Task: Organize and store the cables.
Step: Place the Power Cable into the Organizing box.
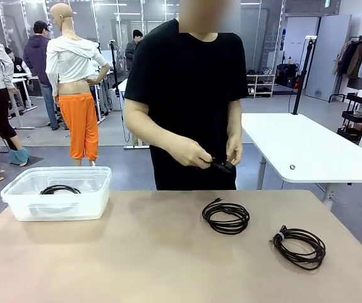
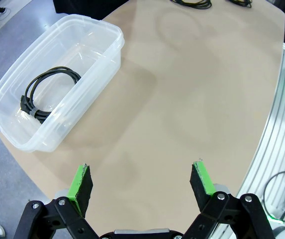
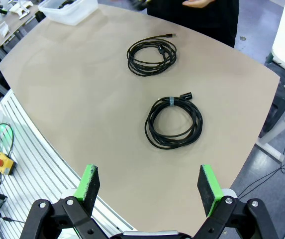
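Left claw [image 2: 141, 172] hangs released above the table [image 2: 182, 99], its green pads wide apart at the bottom of its wrist view, looking down on bare tabletop. Right claw [image 3: 148, 174] is released too, its pads spread over the table's near rim, low in its own view.

Standing at the far side, the person has both hands [image 1: 199, 153] together at waist height, at the centre of the front view, pinching a small dark cable [image 1: 222, 166]. Its shape is hard to make out against the black shirt.

Upper left in the left wrist view stands a clear bin [image 2: 113, 31] at the table's corner, holding one tied coil [image 2: 27, 99]. Wide bare tabletop runs from the bin to the curved edge at the right of that frame.

Mid coil [image 1: 226, 228] lies flat just right of centre in the front view, one plug end poking up-left. Right coil [image 1: 320, 250] lies near the table's right edge, well apart from the bin and a short way from the mid coil. From the right wrist this coil [image 3: 148, 124] sits at centre frame, with open table between it and the pads; the mid coil [image 3: 131, 57] lies above it.

Both loose coils are cut off by the top edge of the left wrist view
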You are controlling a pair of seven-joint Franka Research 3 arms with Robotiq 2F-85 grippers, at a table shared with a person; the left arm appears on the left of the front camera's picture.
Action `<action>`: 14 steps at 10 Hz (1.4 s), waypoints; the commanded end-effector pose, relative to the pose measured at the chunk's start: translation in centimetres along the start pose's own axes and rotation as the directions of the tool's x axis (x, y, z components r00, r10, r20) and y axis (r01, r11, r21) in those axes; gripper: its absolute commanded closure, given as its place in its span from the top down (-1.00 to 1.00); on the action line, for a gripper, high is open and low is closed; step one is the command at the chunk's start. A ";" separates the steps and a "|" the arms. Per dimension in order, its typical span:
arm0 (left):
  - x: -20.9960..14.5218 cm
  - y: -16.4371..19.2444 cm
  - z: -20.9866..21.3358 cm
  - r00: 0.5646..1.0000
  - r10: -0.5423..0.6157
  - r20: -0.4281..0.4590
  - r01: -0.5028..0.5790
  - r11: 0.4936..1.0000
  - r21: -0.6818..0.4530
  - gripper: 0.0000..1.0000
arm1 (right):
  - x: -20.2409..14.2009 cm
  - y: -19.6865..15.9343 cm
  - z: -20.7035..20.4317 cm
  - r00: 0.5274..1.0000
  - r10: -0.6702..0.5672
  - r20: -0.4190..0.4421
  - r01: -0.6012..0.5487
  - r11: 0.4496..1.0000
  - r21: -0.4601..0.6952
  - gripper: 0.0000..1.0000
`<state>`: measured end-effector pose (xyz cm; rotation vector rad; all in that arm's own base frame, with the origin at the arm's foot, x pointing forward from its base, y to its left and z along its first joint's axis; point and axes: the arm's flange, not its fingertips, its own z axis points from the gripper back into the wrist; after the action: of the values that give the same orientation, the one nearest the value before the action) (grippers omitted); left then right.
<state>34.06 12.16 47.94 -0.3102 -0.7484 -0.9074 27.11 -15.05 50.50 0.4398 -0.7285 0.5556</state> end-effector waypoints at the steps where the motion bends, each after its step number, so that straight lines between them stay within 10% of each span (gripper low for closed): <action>1: 0.1 0.2 -0.2 1.000 0.012 -0.010 -0.012 1.000 0.013 1.00 | -0.1 -0.1 0.0 1.000 0.003 -0.001 -0.003 1.000 0.002 1.00; 10: 0.1 0.2 -0.2 1.000 0.012 -0.010 -0.012 1.000 0.013 1.00 | 0.0 0.0 0.0 1.000 0.000 0.000 0.000 1.000 0.000 1.00; 14: 0.1 0.2 -0.2 1.000 0.012 -0.010 -0.012 1.000 0.013 1.00 | 7.4 6.9 -5.9 0.929 0.277 -0.247 -0.282 0.959 0.014 1.00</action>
<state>34.05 12.20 47.93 -0.3109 -0.7490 -0.9064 29.04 -5.70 52.81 0.2841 -0.6102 0.8055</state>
